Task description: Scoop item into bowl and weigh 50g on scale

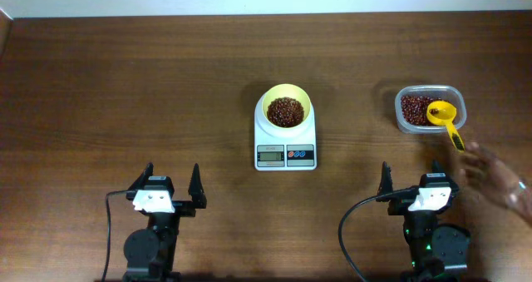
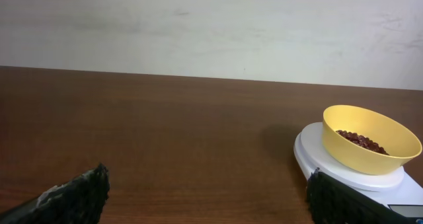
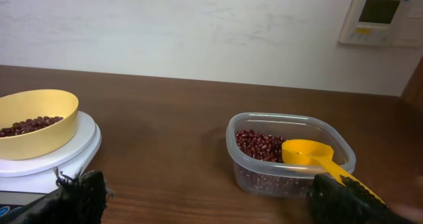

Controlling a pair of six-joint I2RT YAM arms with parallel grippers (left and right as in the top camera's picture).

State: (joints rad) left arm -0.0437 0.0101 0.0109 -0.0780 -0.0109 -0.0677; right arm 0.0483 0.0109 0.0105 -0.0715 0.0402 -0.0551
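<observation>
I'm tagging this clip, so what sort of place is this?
Likely an indoor lab or office room set up for robot tests: a dark brown wooden table, a plain white wall, and a white rectangular wall-mounted control panel.

One scale (image 1: 285,146), one bowl (image 1: 286,107), one clear container (image 1: 430,109) and one yellow scoop (image 1: 445,119) are on one worktop (image 1: 125,82). The beans (image 1: 285,111) are too many to count; they lie in two heaps, one in the bowl and one in the container. Two robot arms carry one hand each: the left hand (image 1: 173,180) and the right hand (image 1: 411,180). One person's hand (image 1: 492,179) shows at the edge. One wall panel (image 3: 379,16).
</observation>
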